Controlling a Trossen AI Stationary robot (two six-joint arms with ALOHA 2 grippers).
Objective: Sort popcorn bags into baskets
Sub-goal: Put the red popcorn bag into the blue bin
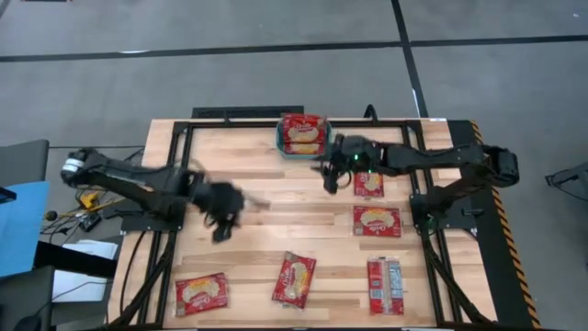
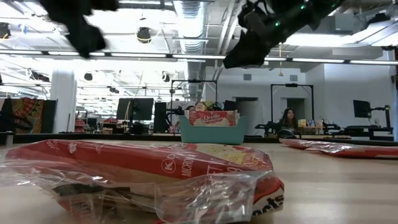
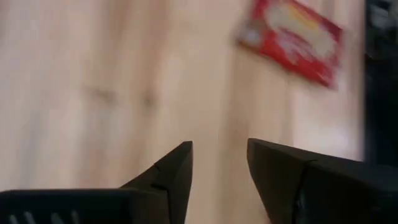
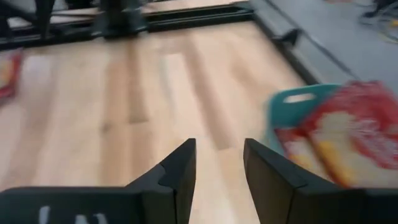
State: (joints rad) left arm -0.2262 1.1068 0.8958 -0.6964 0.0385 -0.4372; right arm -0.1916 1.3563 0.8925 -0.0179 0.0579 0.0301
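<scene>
Grey floor (image 1: 276, 83) under the table; ceiling ducts (image 2: 193, 15), monitors (image 2: 134, 109) beyond

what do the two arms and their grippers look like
Both arms are dark, jointed links. The left arm has a pale grey cap at its base end; the right arm shows small green lights near its wrist. Each gripper, left and right, has two black wedge-shaped fingers.

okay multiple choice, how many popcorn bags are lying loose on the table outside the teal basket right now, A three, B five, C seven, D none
B: the high view shows five bags on the wood, at and, while the others sit in the teal basket.
</scene>
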